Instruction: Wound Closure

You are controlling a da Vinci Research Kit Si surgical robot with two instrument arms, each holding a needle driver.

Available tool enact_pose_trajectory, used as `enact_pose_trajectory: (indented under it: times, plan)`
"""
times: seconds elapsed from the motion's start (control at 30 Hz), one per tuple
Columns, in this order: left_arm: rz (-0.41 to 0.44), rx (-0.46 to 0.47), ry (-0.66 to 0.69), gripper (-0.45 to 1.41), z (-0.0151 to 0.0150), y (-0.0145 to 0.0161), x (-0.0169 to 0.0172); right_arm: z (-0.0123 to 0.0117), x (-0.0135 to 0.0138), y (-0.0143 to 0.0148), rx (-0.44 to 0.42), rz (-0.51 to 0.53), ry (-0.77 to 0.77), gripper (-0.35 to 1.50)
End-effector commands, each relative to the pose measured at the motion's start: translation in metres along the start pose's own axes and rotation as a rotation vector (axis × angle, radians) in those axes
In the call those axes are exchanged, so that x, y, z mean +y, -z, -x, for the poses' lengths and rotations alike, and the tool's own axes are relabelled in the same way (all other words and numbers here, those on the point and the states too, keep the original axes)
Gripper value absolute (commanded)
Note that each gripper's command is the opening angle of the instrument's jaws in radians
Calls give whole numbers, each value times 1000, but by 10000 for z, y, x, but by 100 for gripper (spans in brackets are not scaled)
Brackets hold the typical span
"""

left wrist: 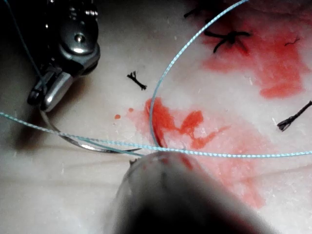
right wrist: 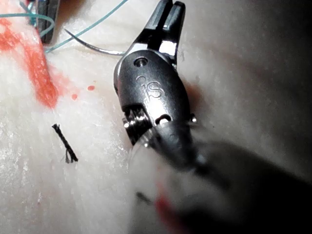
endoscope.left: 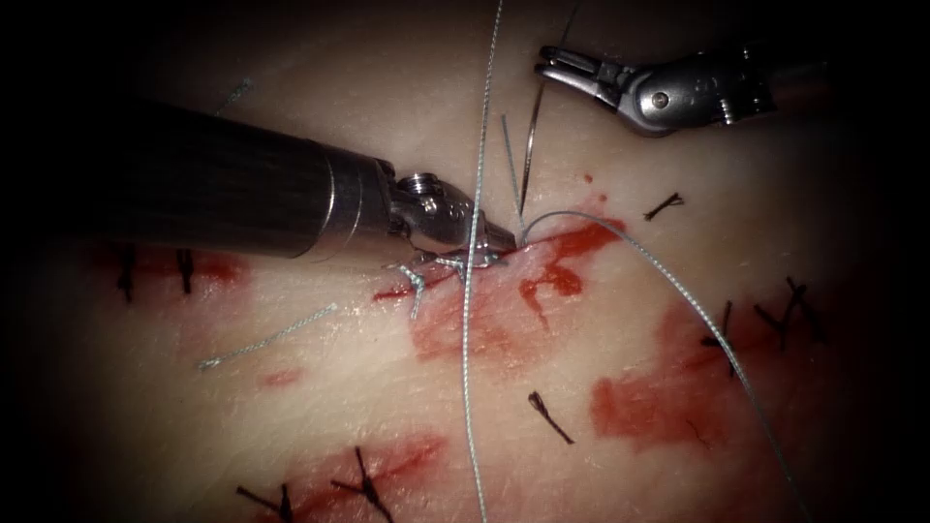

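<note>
Two needle drivers are in the endoscope view. My right tool (endoscope.left: 554, 66), a short silver wristed head, sits in the upper right of the frame, well above the pale pork-belly tissue (endoscope.left: 339, 397). Its jaws are closed narrow on the thin, dark, curved steel needle (endoscope.left: 528, 145), gripping it close to one end. The left wrist view confirms this grip: right tool (left wrist: 39, 97), with the needle (left wrist: 78, 142) curving away from it. In the right wrist view, the right tool (right wrist: 170, 9) shows only a thin slit between its jaws, and the needle (right wrist: 97, 48) leaves them sideways.

From that grip the needle arcs down toward the centre of the endoscope frame. Its far end is free just short of the tissue, near the tip of my left tool (endoscope.left: 494, 240). All of the curve stands clear of the tissue.

My left tool enters from the left on a long dark shaft, and its tip rests at the tissue surface at centre frame. What it holds, if anything, I cannot tell. In its own wrist view the left tool (left wrist: 146, 158) is a blurred shape.

One pale blue-grey braided thread (endoscope.left: 467, 339) runs top to bottom across the left tool's tip; another run loops from the tip toward the lower right. In the left wrist view the thread (left wrist: 161, 83) curves up from that tip.

Red fluid (endoscope.left: 572, 252) is smeared right of and below the tip. Short black cut thread ends (endoscope.left: 549, 416) and black stitches (endoscope.left: 363, 484) lie scattered around.
</note>
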Motion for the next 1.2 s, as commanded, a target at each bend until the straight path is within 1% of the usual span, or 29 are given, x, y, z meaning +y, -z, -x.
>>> enact_pose_trajectory:
  times: [0.03, 0.13, 0.33, 0.47, 0.53, 0.63, 0.97, 1.2]
  plan:
    - [0, 0, 0, -45, 0, -7, 0, 2, 0, -10, 1, -3, 11, -35]
    - [-3, 3, 0, -45, 0, -7, 0, 2, 0, -11, 3, -5, 17, -35]
    - [-2, 3, 0, -45, 0, -7, 0, 3, -1, -10, -7, -62, 25, -35]
    - [-2, 3, 0, -45, 0, -7, 0, 5, -2, -7, -4, -179, 57, -35]
    - [-2, 3, 0, -45, 0, -7, 0, 5, -3, -7, 2, -197, 56, -35]
    - [-2, 3, 0, -45, 0, -7, 0, 4, -4, -8, 44, -251, 51, -35]
    - [-2, 3, 0, -45, 0, -7, 0, -2, -16, -17, 41, -249, 59, -35]
    - [-2, 3, 0, -45, 0, -7, 0, -2, -20, -17, 35, -260, 73, -35]
